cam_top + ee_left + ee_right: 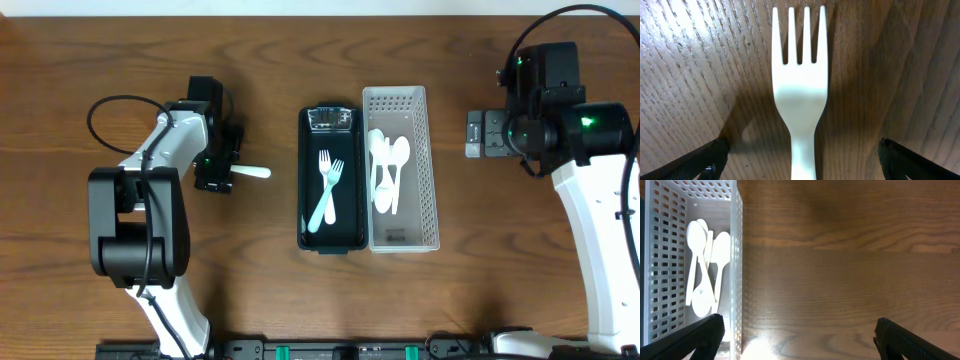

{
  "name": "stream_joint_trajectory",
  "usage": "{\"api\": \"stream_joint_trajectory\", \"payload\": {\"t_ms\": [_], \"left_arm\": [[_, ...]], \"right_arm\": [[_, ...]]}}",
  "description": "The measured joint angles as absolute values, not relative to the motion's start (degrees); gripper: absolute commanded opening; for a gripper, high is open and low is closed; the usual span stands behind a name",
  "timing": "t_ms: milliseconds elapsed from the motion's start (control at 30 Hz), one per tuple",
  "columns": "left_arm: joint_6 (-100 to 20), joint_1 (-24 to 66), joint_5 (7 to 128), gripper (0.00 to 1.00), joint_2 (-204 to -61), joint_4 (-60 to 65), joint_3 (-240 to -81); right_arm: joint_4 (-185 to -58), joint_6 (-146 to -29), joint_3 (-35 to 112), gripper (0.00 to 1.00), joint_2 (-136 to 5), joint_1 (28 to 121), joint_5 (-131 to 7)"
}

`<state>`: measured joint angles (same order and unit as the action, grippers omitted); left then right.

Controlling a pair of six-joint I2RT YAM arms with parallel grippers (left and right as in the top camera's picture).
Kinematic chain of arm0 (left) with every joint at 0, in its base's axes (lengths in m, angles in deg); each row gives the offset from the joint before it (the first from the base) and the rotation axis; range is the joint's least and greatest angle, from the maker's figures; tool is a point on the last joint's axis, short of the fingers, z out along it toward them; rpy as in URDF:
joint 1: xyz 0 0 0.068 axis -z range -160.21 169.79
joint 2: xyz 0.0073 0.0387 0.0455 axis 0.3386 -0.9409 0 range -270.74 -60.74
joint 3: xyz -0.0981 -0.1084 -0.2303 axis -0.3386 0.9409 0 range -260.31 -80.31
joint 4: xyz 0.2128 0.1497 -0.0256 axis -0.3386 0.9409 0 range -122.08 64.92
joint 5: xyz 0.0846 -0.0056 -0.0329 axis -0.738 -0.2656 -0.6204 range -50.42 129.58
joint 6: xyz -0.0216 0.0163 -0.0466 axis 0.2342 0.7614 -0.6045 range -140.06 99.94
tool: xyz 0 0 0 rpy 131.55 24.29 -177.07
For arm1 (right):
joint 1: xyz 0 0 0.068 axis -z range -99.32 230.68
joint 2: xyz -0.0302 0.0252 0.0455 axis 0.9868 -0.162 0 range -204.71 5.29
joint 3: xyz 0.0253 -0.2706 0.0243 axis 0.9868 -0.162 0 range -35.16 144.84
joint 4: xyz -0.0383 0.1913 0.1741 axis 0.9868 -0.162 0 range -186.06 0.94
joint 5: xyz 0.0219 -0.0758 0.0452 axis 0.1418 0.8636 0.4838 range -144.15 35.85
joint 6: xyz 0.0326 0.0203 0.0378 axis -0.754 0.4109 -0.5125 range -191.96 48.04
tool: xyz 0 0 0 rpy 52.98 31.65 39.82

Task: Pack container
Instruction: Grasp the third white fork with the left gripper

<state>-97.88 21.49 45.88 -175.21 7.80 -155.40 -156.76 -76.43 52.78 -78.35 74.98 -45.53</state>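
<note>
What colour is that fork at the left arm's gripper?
The fork is plain white; the left wrist view shows it best.

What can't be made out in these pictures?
White plastic fork: handle cut off by the left wrist view's bottom edge; overhead, the left gripper covers part.
White spoons in the perforated white basket: overlapping, count unclear.
Shiny item at one end of the black tray: too small overhead.
</note>
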Motion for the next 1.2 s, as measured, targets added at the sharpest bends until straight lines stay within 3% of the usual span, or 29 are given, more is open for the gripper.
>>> {"api": "stream_joint_trajectory", "payload": {"t_ms": [700, 867, 1100, 1200], "left_arm": [[-104.5, 21.5, 46.4, 0.99, -175.5, 12.2, -155.4], [-105.7, 21.5, 45.5, 0.70, -175.5, 12.7, -155.4], [-105.8, 21.5, 45.2, 0.50, -175.5, 12.7, -155.4], [-105.8, 21.5, 45.2, 0.36, -175.5, 12.7, -155.4]], "right_arm": [[-156.8, -76.4, 52.8, 0.99, -78.3, 75.0, -45.5], [-156.8, -76.4, 52.8, 0.99, -78.3, 75.0, -45.5], [-156.9, -76.4, 52.8, 0.99, -78.3, 75.0, -45.5], [-156.9, -76.4, 52.8, 0.99, -78.3, 75.0, -45.5]]}}
